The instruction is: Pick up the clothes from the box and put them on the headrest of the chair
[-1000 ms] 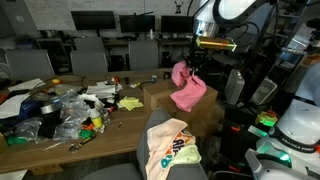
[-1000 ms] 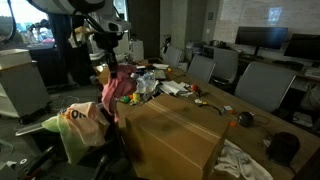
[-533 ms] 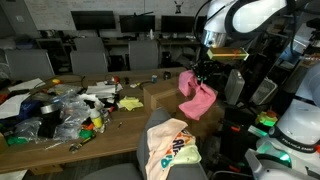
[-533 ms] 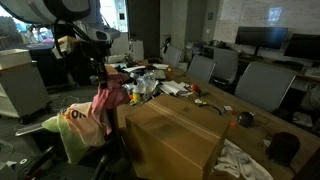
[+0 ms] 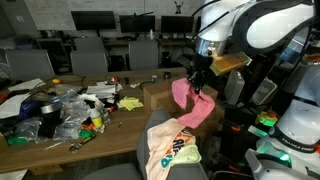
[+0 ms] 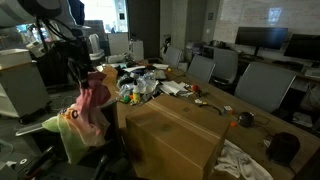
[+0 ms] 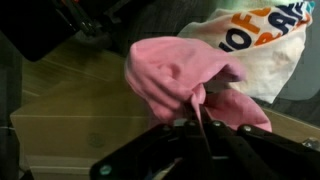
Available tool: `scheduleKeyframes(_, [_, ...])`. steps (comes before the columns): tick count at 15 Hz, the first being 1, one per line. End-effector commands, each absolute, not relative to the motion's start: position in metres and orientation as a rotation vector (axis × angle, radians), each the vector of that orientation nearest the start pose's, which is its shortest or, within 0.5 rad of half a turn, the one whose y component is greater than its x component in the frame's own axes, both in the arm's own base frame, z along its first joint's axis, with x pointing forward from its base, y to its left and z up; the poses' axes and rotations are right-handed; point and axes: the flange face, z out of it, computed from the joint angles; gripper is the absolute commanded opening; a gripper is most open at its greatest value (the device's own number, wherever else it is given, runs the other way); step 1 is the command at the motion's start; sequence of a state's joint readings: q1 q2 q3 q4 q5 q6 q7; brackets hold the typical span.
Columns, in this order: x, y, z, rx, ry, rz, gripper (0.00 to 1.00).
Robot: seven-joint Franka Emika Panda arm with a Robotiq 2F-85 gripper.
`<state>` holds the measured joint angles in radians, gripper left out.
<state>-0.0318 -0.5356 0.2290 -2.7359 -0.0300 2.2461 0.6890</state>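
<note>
Gripping a pink fabric garment (image 5: 194, 102) by its bunched upper part, the tool (image 5: 200, 73) is closed on the cloth in an exterior view, and the garment hangs clear of the brown cardboard box (image 5: 160, 95) behind it. Its lower edge comes down near a white garment with coloured print (image 5: 172, 145) that is draped over the top of the grey office chair (image 5: 155, 127); whether the two cloths touch cannot be told. To the side, a wooden tabletop (image 5: 118, 124) carries a heap of plastic bags and small clutter (image 5: 60, 110). From the opposite side in an exterior view, the tool (image 6: 86, 78) is dark against the background, with the pink fabric garment (image 6: 94, 100) dangling below it, just beside the edge of the brown cardboard box (image 6: 170, 135) and overlapping the white garment with coloured print (image 6: 68, 130) on the chair. In the wrist view the tool (image 7: 198, 120) enters from the bottom, its dark fingers (image 7: 212, 135) pinched on a fold of the pink fabric garment (image 7: 180, 78), which fills the middle. The white garment with coloured print (image 7: 255, 40) shows orange letters at the upper right, and the brown cardboard box (image 7: 70, 115) lies beneath.
</note>
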Motion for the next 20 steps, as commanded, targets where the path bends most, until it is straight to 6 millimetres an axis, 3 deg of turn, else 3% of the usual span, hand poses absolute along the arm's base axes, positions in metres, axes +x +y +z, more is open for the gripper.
scheduleKeyframes(1, [0.353, 0.11, 0.398, -3.267, 0.589, -0.212, 0.01])
scheduleKeyframes(8, [0.352, 0.18, 0.41, -3.386, 0.246, -0.278, 0.01])
scheduleKeyframes(20, [0.358, 0.252, 0.367, -3.462, -0.172, -0.114, 0.01])
